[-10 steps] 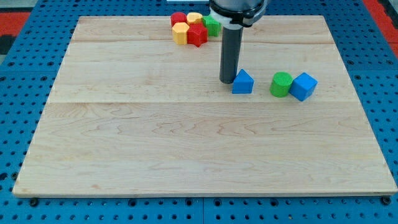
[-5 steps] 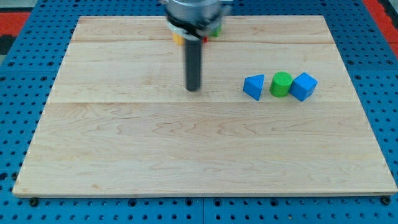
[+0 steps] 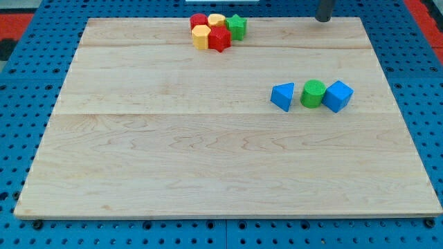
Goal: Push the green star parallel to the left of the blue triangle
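Observation:
The green star [image 3: 237, 26] sits at the view's top centre, at the right end of a cluster of blocks. The blue triangle [image 3: 282, 96] lies right of centre, at the left end of a row with a green cylinder [image 3: 313, 93] and a blue cube [image 3: 338, 95]. My tip [image 3: 323, 19] is at the view's top edge, well to the right of the green star and far above the blue triangle. It touches no block.
The cluster beside the star holds a red cylinder [image 3: 199, 21], a yellow block [image 3: 217, 19], a yellow hexagon [image 3: 201, 37] and a red star [image 3: 219, 39]. The wooden board [image 3: 208, 152] lies on a blue pegboard.
My tip pushed the blue triangle right toward the green cylinder, swung left to the board's middle, then went to the view's top right. The star has not moved.

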`<state>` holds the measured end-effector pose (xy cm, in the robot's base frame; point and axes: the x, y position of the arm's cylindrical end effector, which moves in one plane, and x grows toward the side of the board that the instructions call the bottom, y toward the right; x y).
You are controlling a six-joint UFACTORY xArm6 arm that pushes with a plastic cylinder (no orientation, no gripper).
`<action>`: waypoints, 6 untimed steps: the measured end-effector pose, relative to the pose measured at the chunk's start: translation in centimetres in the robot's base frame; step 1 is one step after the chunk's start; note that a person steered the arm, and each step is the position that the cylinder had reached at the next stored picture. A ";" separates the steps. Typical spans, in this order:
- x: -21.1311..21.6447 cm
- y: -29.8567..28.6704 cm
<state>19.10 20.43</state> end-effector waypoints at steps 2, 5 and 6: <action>0.1 -3.3; 0.1 -13.1; 0.2 -18.3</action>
<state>19.33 2.17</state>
